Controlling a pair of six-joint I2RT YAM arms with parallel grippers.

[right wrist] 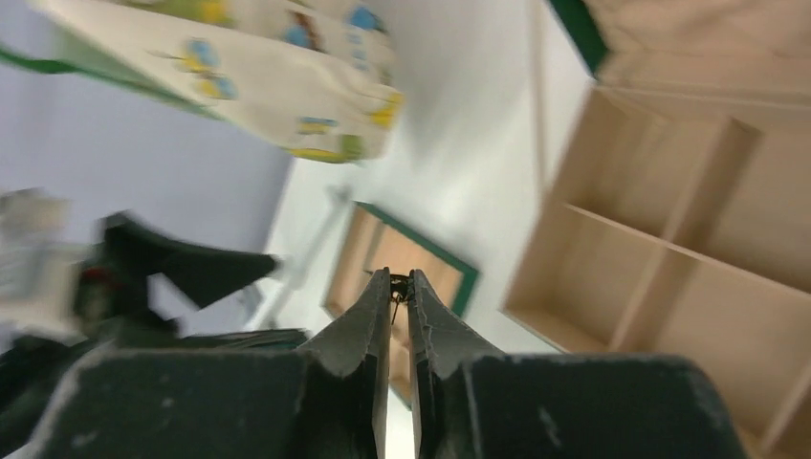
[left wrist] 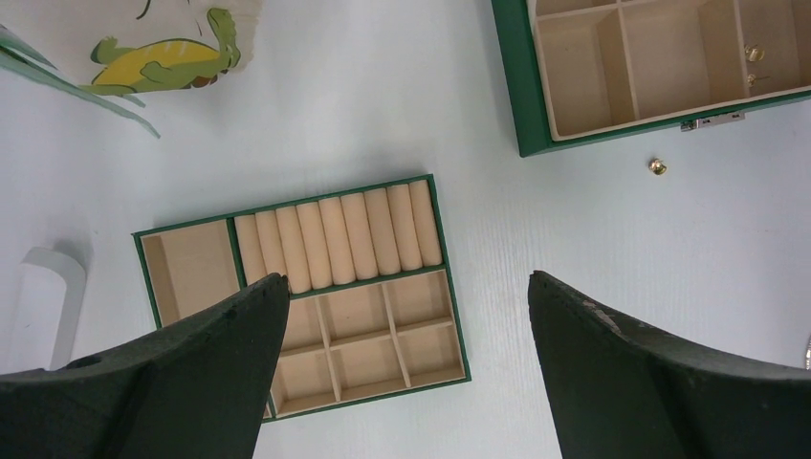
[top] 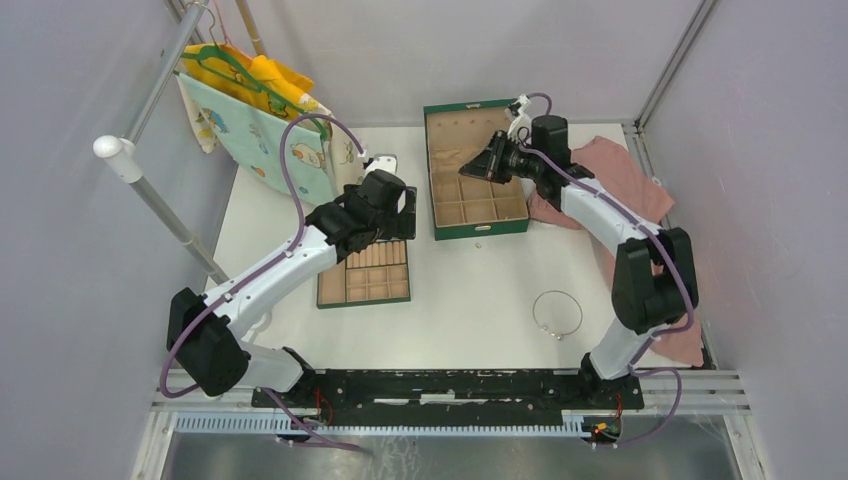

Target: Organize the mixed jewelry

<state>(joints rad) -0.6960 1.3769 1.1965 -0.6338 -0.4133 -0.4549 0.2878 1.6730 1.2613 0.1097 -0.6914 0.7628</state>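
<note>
Two dark fingers of my right gripper (right wrist: 402, 285) fill the foreground of the right wrist view. They are pressed almost together and pinch a tiny piece (right wrist: 398, 289) of jewelry at their very tips. The view is blurred, so I cannot tell what kind of piece it is.

From above, this gripper hangs over the open green box (top: 480, 231), above its tan compartments. My left gripper (left wrist: 406, 277) has its fingers wide apart, holds nothing, and hovers above the divider tray (top: 363, 304).

Other jewelry lies scattered:
- One gold bead (left wrist: 656, 166) sits on the white tabletop (top: 470, 300), just in front of the box's latch.
- Two small gold pieces (left wrist: 752, 54) appear to rest inside a box compartment.
- A silver hoop (top: 557, 313) lies on the tabletop, well apart from the box and near the right arm.

I judge the step in hand to be dropping the pinched piece into a compartment. To do it well, I would:
- Settle on one compartment and lower the tips below its walls.
- Part the fingers only slightly, so the piece falls a short way and does not bounce out.
- Lift straight up, clear of the dividers.
</note>
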